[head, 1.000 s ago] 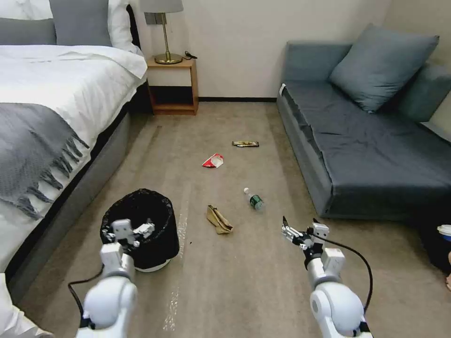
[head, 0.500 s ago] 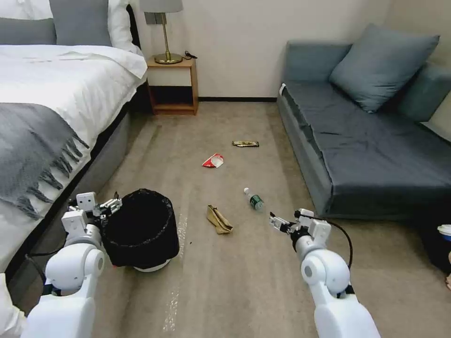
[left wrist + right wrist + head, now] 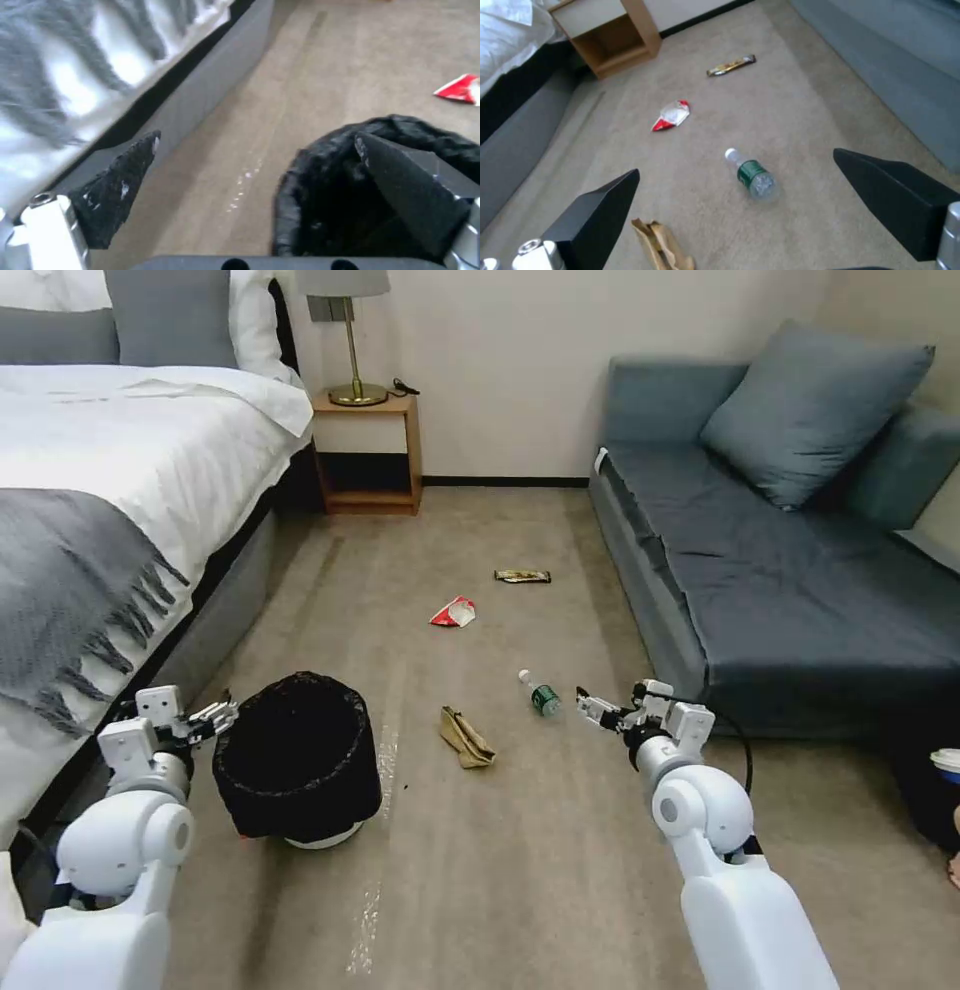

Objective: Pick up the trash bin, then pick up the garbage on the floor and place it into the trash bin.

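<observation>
In the head view the left gripper (image 3: 212, 718) sits at the lower left of the frame, just beside the upper left rim of the trash bin (image 3: 300, 760), which stands upright on the carpet (image 3: 520, 870) near the bed (image 3: 120, 500). The left wrist view shows its fingers (image 3: 117, 187) spread wide and holding nothing, one finger over the bare carpet by the bed base and the other over the bin's black liner (image 3: 320, 187); whether that finger touches the liner I cannot tell.

The right gripper (image 3: 592, 711) hangs right of centre in the head view, just right of the clear bottle (image 3: 541, 695). In the right wrist view its fingers (image 3: 600, 213) are also wide apart and empty, with the bottle lying on the carpet between them farther off.

The crumpled brown paper bag (image 3: 465, 738) lies at mid-frame, between bin and bottle. The red-and-white carton (image 3: 454, 613) lies above it, and the snack wrapper (image 3: 522, 576) higher still, toward the grey sofa (image 3: 800, 570).
</observation>
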Motion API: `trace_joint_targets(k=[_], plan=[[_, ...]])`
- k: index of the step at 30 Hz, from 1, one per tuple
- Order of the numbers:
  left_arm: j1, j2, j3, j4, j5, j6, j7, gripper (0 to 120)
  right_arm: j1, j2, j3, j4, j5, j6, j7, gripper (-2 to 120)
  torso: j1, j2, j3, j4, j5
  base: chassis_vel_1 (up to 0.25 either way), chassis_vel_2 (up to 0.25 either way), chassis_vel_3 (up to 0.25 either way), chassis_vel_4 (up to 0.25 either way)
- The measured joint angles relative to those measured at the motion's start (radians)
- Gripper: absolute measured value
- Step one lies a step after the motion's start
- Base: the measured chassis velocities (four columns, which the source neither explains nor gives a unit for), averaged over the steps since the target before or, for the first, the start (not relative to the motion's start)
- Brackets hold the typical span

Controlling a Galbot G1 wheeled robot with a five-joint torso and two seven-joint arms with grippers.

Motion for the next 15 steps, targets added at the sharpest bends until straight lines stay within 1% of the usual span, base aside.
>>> trace_joint_targets(k=[1, 2, 3, 4, 5, 6, 8, 10, 11, 12, 15], plan=[[0.000, 0.000, 0.000, 0.000, 0.000, 0.000, 0.000, 97, 0.000, 0.000, 0.000, 0.000, 0.000, 0.000, 0.000, 100, 0.000, 0.000, 0.000, 0.0000, 0.0000, 0.000, 0.000, 0.000, 0.000], [0.005, 0.014, -0.018, 0.000, -0.019, 0.006, -0.005, 97, -0.003, 0.000, 0.000, 0.001, -0.001, 0.008, -0.004, 100, 0.000, 0.000, 0.000, 0.0001, 0.0003, 0.000, 0.000, 0.000, 0.000], [0.006, 0.019, -0.024, 0.000, -0.027, 0.009, -0.007, 97, -0.004, 0.000, 0.000, 0.001, -0.001, 0.011, -0.005, 100, 0.000, 0.000, 0.000, 0.0001, 0.0003, 0.000, 0.000, 0.000, 0.000], [0.010, 0.032, -0.037, -0.002, -0.055, 0.018, -0.014, 97, -0.006, 0.000, 0.000, 0.002, -0.002, 0.017, -0.008, 100, 0.000, 0.000, 0.000, 0.0002, 0.0002, 0.000, 0.000, 0.000, 0.000], [0.011, 0.039, -0.044, -0.005, -0.073, 0.025, -0.019, 97, -0.007, 0.000, 0.000, 0.004, -0.003, 0.020, -0.009, 100, 0.000, 0.000, 0.000, 0.0002, 0.0002, 0.000, 0.000, 0.000, 0.000], [0.011, 0.039, -0.044, -0.005, -0.073, 0.025, -0.019, 97, -0.007, 0.000, 0.000, 0.004, -0.003, 0.020, -0.009, 100, 0.000, 0.000, 0.000, 0.0002, 0.0002, 0.000, 0.000, 0.000, 0.000], [0.008, 0.060, -0.060, -0.010, -0.154, 0.057, -0.043, 96, -0.009, 0.000, -0.001, 0.009, -0.004, 0.027, -0.014, 100, 0.000, 0.000, 0.000, 0.0002, 0.0004, 0.000, 0.000, 0.000, 0.000], [-0.004, 0.072, -0.063, -0.006, -0.229, 0.081, -0.071, 95, -0.009, -0.001, -0.002, 0.013, -0.005, 0.043, -0.024, 100, 0.000, 0.000, 0.000, 0.0002, 0.0002, 0.000, 0.000, 0.000, 0.000], [-0.004, 0.072, -0.063, -0.006, -0.229, 0.081, -0.071, 95, -0.009, -0.001, -0.002, 0.013, -0.005, 0.043, -0.024, 100, 0.000, 0.000, 0.000, 0.0002, 0.0002, 0.000, 0.000, 0.000, 0.000], [-0.014, 0.077, -0.063, 0.003, -0.256, 0.085, -0.081, 95, -0.009, -0.001, -0.002, 0.016, -0.007, 0.059, -0.035, 100, 0.000, 0.000, 0.000, 0.0001, 0.0004, 0.000, 0.000, 0.000, 0.000], [-0.041, 0.085, -0.041, 0.044, -0.314, 0.089, -0.100, 94, -0.017, -0.004, -0.002, 0.026, -0.020, 0.129, -0.090, 100, 0.000, 0.000, 0.000, 0.0000, 0.0001, 0.000, 0.000, 0.000, 0.000]])
